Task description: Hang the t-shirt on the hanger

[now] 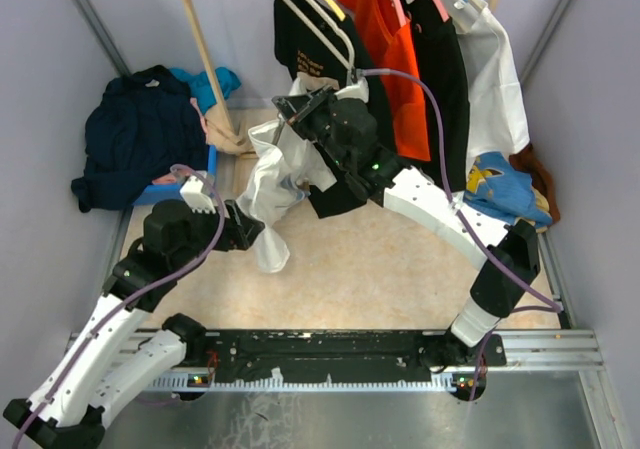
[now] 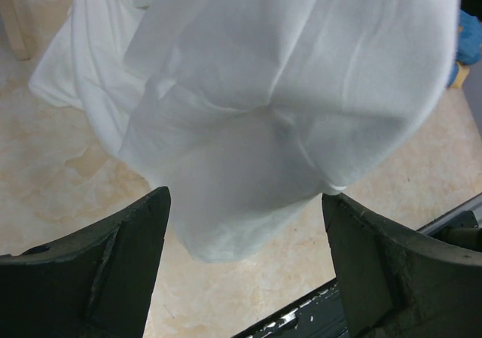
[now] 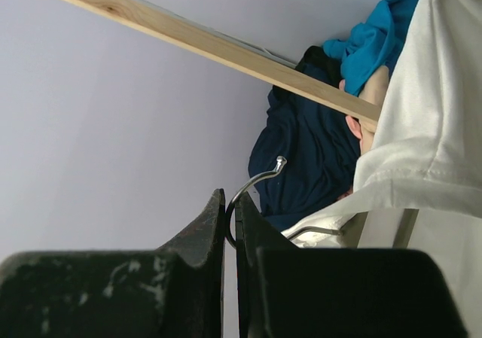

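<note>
The white t-shirt [image 1: 268,184] hangs in the air at the middle of the top view, draped over the hanger. No print shows on it. My right gripper [image 1: 300,109] is shut on the hanger's silver wire hook [image 3: 252,184], which sticks up between the jaws in the right wrist view, gripper [image 3: 230,217]. The hanger's arms are hidden under the cloth [image 3: 422,150]. My left gripper [image 1: 250,231] is open beside the shirt's lower hem. In the left wrist view [image 2: 246,196] the hanging cloth [image 2: 263,89] fills the space above the spread fingers [image 2: 128,240].
A wooden rack post [image 1: 205,54] stands behind. Black, orange [image 1: 385,39] and white [image 1: 495,69] garments hang on the rail at back right. A dark navy pile [image 1: 140,129] lies at left. A blue and yellow cloth [image 1: 500,184] lies at right. The metal rail [image 1: 350,354] runs along the front.
</note>
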`<state>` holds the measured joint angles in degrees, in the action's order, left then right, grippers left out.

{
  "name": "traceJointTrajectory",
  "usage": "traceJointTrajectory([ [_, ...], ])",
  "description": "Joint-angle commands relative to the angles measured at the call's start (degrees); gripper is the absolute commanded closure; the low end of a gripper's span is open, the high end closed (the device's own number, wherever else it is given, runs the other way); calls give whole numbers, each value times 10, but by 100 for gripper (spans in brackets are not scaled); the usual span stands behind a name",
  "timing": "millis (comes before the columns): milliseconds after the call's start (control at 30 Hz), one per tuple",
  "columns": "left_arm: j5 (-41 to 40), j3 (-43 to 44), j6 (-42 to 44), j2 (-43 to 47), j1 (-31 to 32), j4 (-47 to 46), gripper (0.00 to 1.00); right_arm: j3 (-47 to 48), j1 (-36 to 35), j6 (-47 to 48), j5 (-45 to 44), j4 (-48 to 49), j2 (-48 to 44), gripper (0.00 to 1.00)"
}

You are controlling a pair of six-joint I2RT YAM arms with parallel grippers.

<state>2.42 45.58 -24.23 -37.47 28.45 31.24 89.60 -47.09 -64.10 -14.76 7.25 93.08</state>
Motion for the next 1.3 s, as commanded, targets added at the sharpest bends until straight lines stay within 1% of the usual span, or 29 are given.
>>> traceJointTrajectory([
  [0, -13, -3, -17, 0, 30, -54, 14, -1, 2, -10, -11, 55, -11, 100],
  [167, -60, -5, -23, -10, 74, -54, 15, -8, 5, -13, -7, 59, -15, 100],
  [200, -71, -6, -25, -15, 84, -56, 16, -9, 5, -14, -7, 59, -16, 100],
  [233, -84, -8, -29, -21, 97, -57, 20, -11, 6, -14, -7, 60, -18, 100],
  [267, -105, -8, -32, -25, 110, -58, 27, -12, 7, -15, -7, 60, -20, 100],
  [333, -155, -8, -37, -33, 143, -55, 45, -14, 8, -15, -6, 59, -22, 100],
  [433, -217, 2, -54, -41, 174, -31, 92, -14, 12, -15, -5, 55, -26, 100],
  [467, -232, 4, -58, -42, 179, -22, 99, -13, 12, -16, -4, 53, -27, 100],
  [567, -250, 12, -68, -38, 191, -7, 100, -13, 15, -16, -5, 48, -29, 100],
  [767, -240, 25, -92, -13, 212, 28, 100, -13, 21, -16, -15, 38, -30, 100],
  [1067, -173, 60, -105, 7, 219, 50, 100, -13, 31, -14, -27, 36, -20, 100],
  [1133, -158, 68, -102, 6, 219, 49, 100, -12, 31, -14, -29, 37, -16, 100],
  [1267, -100, 74, -91, -3, 221, 21, 100, -11, 31, -16, -31, 39, -6, 100],
])
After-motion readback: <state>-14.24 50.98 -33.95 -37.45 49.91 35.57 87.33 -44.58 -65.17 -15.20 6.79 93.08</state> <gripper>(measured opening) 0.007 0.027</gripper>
